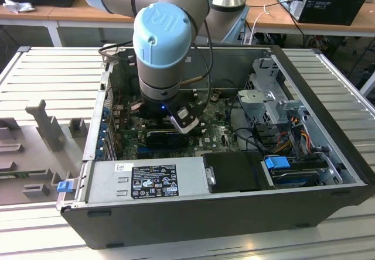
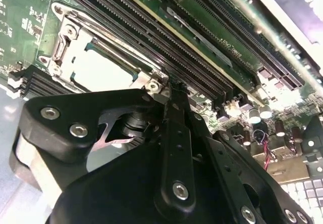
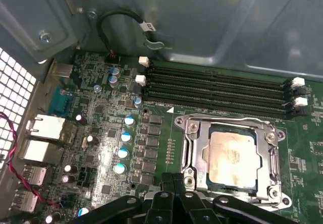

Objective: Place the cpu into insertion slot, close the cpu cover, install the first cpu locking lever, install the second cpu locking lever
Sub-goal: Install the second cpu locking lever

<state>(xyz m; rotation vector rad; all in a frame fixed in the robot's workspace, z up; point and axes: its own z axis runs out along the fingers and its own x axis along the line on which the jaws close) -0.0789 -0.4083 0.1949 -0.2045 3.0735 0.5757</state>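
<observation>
The black linkage of the tool (image 2: 174,95) sits closest to the lens in both wrist views, its bolted arms drawn together so the fingertips meet with no gap and nothing held between them. In the second wrist view the tips rest right at one corner of the cpu cover (image 2: 83,42), though contact itself is hard to judge.

In the first wrist view, the cpu (image 3: 232,156), a pale silver square, lies flat inside the insertion slot (image 3: 202,158). The cpu cover (image 3: 229,125) is folded down over it, its dull metal frame bordering the chip, which shows through the square window. Long black memory slots (image 3: 217,90) run beside the socket, on a green motherboard (image 3: 101,118) dotted with small round capacitors.

In the exterior view, the grey and pale blue robot arm (image 1: 164,37) reaches down into an open computer case (image 1: 193,213) lying on its side on a slatted metal surface (image 1: 53,78). The tool (image 1: 176,128) is low over the board. A silver power supply (image 1: 146,178) runs along the case's near edge.
</observation>
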